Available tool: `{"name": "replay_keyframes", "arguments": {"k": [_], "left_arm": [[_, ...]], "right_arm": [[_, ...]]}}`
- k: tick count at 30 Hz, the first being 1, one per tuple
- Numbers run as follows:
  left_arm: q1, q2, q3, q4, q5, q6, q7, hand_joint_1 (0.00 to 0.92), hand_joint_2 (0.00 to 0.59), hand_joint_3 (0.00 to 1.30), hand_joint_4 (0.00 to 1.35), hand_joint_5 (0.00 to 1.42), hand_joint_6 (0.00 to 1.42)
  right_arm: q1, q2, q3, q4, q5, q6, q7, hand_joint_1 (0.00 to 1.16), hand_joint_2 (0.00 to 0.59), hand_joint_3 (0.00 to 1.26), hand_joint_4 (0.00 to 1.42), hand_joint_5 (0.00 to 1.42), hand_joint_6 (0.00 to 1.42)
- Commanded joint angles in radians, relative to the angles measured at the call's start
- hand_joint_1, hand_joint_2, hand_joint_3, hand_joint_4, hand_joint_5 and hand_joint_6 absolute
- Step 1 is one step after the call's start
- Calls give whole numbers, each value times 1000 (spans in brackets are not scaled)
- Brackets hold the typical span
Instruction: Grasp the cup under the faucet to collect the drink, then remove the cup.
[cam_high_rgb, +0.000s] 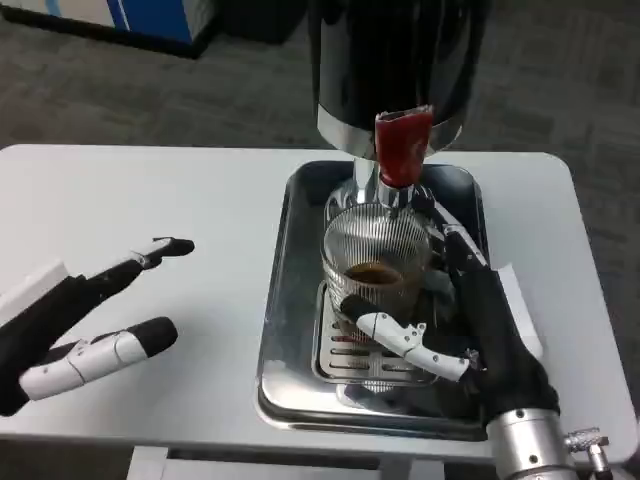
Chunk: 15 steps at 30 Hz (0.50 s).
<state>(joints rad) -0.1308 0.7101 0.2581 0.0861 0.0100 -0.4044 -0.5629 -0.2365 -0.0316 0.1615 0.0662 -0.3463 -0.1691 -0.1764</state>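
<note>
While the cup stands under the faucet, the scene reads so:

Cup: the ribbed glass cup stands upright on the grille inside the tray, right below the faucet; dark drink shows in its lower part.

Faucet: a red lever on a chrome neck, coming out of the black dispenser that stands at the tray's far end.

Right hand: the right hand reaches into the tray from the near right. Its fingers reach around the cup, one white finger crossing the near side of the glass low down, another lying along its right side, while the black palm sits against the cup's right. It is still closing on the cup, which rests on the grille.

Left hand: the left hand lies over the tabletop at the near left, well apart from the tray. Its fingers are wide apart and hold nothing; one points toward the tray, another lies nearer the front edge.

Tray: shiny steel, rectangular, set on the right half of the tabletop, with the slotted grille in its near half.

Paper: a white slip shows at the tray's right rim, partly hidden behind the right hand.

Floor: grey carpet beyond the tabletop.
</note>
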Motion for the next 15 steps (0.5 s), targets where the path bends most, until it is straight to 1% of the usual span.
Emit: {"name": "replay_keyframes", "arguments": {"k": [1, 11, 15], "left_arm": [[15, 22, 10, 2, 9, 6, 15, 0, 53, 120, 14, 40, 0], [33, 31, 17, -4, 5, 6, 23, 0, 53, 120, 14, 40, 0], [39, 34, 18, -6, 3, 6, 24, 0, 55, 122, 14, 40, 0]], "right_arm": [[11, 16, 25, 12, -3, 40, 20, 758, 135, 227, 325, 375, 325], [-3, 24, 30, 25, -4, 55, 18, 795, 138, 329, 439, 492, 425], [-7, 28, 31, 30, -6, 59, 13, 794, 134, 368, 464, 518, 437]]}}
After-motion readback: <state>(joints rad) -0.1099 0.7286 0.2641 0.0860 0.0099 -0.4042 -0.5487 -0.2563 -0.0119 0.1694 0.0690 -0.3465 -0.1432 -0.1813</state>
